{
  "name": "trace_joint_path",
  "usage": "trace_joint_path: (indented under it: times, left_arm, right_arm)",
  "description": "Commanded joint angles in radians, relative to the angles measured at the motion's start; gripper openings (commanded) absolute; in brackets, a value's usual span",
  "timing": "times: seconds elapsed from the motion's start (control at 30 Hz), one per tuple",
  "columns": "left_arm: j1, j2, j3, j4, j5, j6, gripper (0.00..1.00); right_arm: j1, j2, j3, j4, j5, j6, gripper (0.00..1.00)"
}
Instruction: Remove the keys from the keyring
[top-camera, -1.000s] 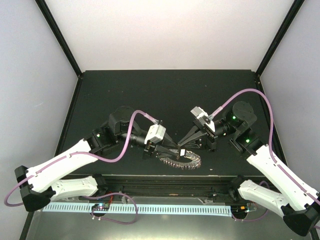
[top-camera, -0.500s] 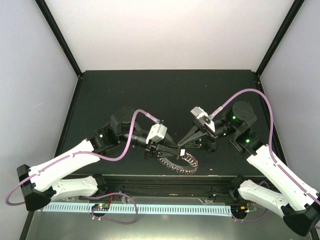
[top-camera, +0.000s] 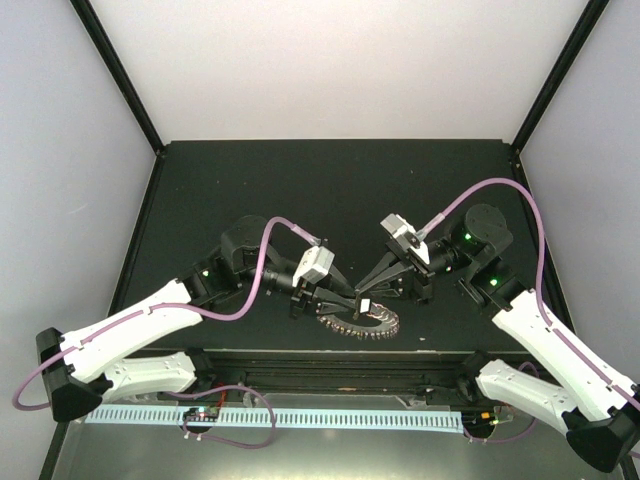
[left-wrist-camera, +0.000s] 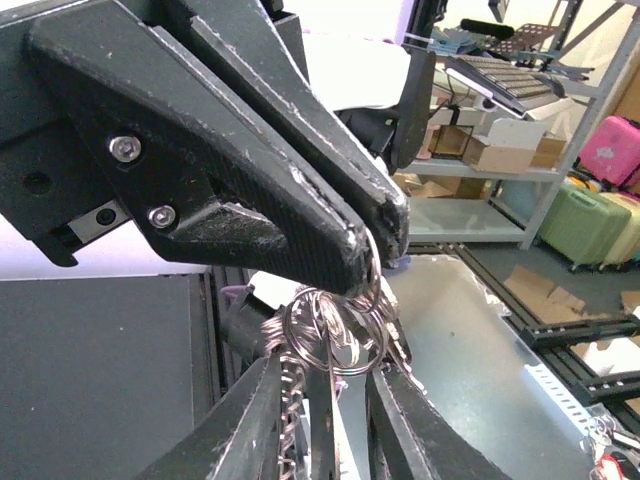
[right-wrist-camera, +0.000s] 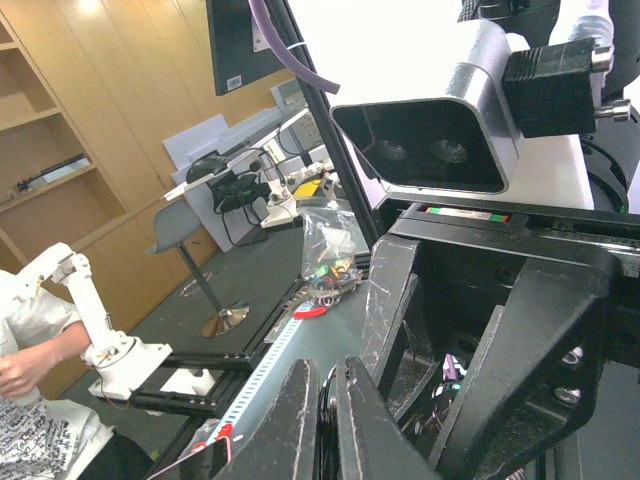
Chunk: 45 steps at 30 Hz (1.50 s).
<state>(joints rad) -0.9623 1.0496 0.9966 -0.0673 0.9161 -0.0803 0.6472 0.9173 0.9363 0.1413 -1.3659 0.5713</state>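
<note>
At the table (top-camera: 250, 180) front, both arms angle inward, left gripper (top-camera: 348, 301) and right gripper (top-camera: 366, 293) each clamping the keyring (top-camera: 366, 324).

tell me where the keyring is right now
In the top view the keyring is central, near the front edge of the table, at the meeting tips of the left gripper and right gripper.

The left gripper (top-camera: 345, 303), right gripper (top-camera: 362, 297) and keyring (top-camera: 368, 322) crowd the table's (top-camera: 330, 180) lower centre, while its upper half lies open.
</note>
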Motion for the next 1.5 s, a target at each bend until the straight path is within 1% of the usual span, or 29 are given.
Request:
trace_joint_path:
  times: [0.0, 0.13, 0.23, 0.3, 0.4, 0.53, 0.63, 0.73, 0.93, 1.1, 1.27, 1.47]
  left_arm:
    - [0.002, 0.011, 0.004, 0.061, 0.043, -0.022, 0.24]
    - [0.002, 0.012, -0.002, 0.074, 0.049, -0.032, 0.14]
    - [0.002, 0.007, -0.008, 0.079, 0.038, -0.038, 0.12]
    - [0.001, 0.000, -0.016, 0.094, 0.023, -0.048, 0.08]
    - [0.002, -0.021, -0.036, 0.118, -0.012, -0.056, 0.02]
    - [0.002, -0.056, -0.056, 0.118, -0.083, -0.047, 0.02]
    - [0.003, -0.080, -0.064, 0.103, -0.186, -0.045, 0.01]
    - [0.005, -0.094, -0.064, 0.084, -0.247, -0.035, 0.02]
    - [0.005, -0.101, -0.064, 0.073, -0.304, -0.036, 0.02]
    - [0.005, -0.102, -0.061, 0.062, -0.349, -0.033, 0.02]
    - [0.005, -0.100, -0.057, 0.030, -0.446, -0.030, 0.02]
    - [0.007, -0.116, -0.057, 0.018, -0.519, -0.035, 0.02]
  right_arm:
    - [-0.002, 0.001, -0.003, 0.048, 0.002, 0.015, 0.01]
    - [-0.002, 0.004, -0.004, 0.050, -0.001, 0.016, 0.01]
    - [-0.003, 0.003, -0.003, 0.047, 0.000, 0.016, 0.01]
    - [-0.002, -0.003, -0.003, 0.040, 0.002, 0.015, 0.01]
    - [-0.002, -0.020, 0.011, -0.023, 0.014, -0.031, 0.01]
    - [-0.002, -0.037, 0.038, -0.165, 0.043, -0.118, 0.01]
    - [-0.002, -0.048, 0.035, -0.194, 0.055, -0.127, 0.01]
    - [-0.002, -0.055, 0.032, -0.212, 0.068, -0.131, 0.01]
    - [-0.002, -0.053, 0.025, -0.215, 0.120, -0.129, 0.01]
    - [-0.001, -0.045, -0.006, -0.178, 0.204, -0.108, 0.01]
    - [0.020, -0.042, -0.039, -0.122, 0.299, -0.073, 0.01]
    - [0.041, -0.033, -0.063, -0.148, 0.387, -0.096, 0.01]
